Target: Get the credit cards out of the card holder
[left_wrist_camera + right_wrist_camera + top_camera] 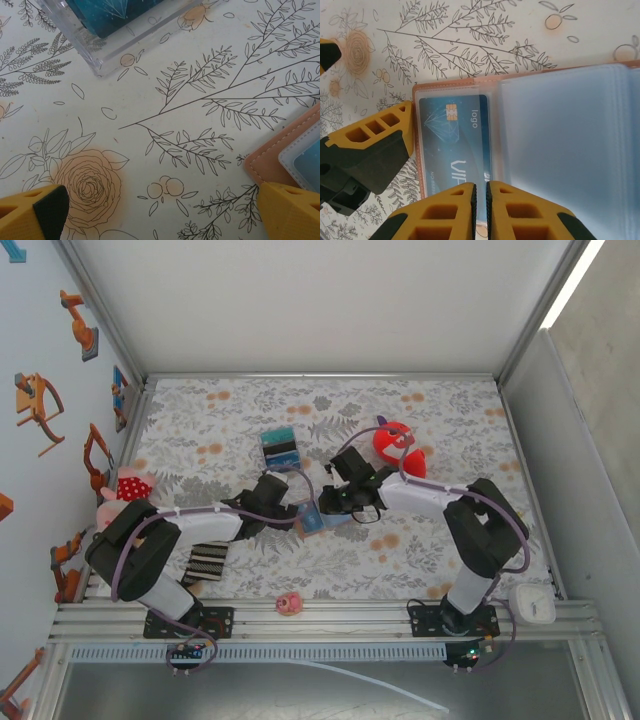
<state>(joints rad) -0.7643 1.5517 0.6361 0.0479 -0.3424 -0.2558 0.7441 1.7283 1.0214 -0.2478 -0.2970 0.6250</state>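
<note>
Our right wrist view reads the credit card (452, 145), right gripper (480, 192) nearly closed at it (grip unclear); left gripper (160, 215) gapes beside the card holder (265, 160).

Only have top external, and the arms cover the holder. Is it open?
Observer: Yes. The holder lies open; right wrist shows a blue chip card in a clear sleeve.
Operator: Right gripper on it?
Observer: Right gripper has its jaws nearly together on the card's edge.
Operator: Left?
Observer: Left gripper is wide open, one finger at the holder's corner.
</note>
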